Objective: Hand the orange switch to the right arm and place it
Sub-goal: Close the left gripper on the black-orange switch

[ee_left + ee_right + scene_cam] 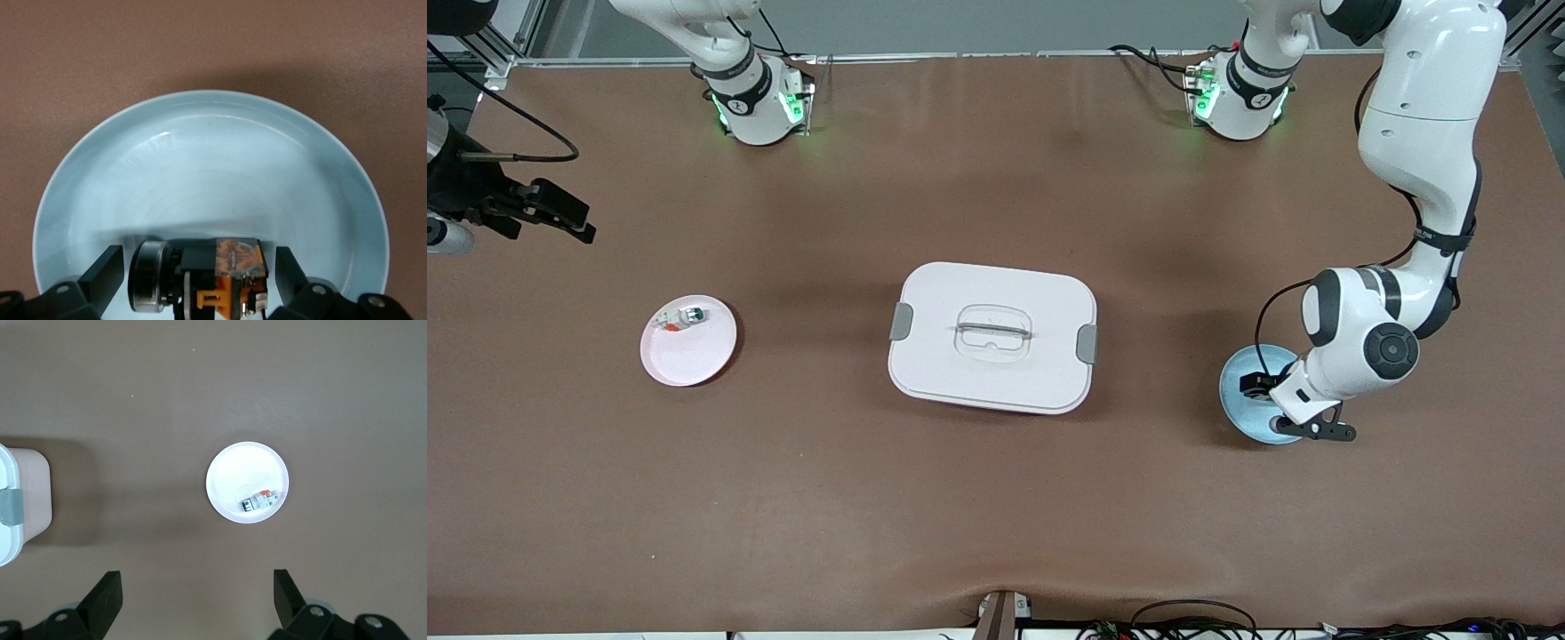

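The left gripper [1316, 428] is low over the blue plate [1238, 400], at the left arm's end of the table. Its jaws stand wide apart, and the orange switch [223, 280] lies on the plate between the two fingers [107, 273], not yet gripped, as far as I can judge.

The first risk is here. The switch is small and boxy, with hard plastic faces and a round metal-looking barrel on one side. If the fingers close on the barrel or on a corner, the part can turn or jump out. The plate is glazed, smooth and shallow, with a curved wall, so the switch can slide on it when one finger touches it first. The plate itself can also move on the brown table cover [996, 498], which looks matte and a little soft.

In the middle of the table stands a white box [992, 336] with rounded corners, grey clips and a clear handle in the lid. An arm that crosses low could strike it.

The pink plate [688, 340] lies toward the right arm's end and already holds a small white-orange part [683, 317]. A placed switch could knock this part.

The right gripper [560, 213] waits high over the table's edge, jaws apart. The handover in the air is, I think, the weakest step: such a small thing leaves little free surface for a second grip.
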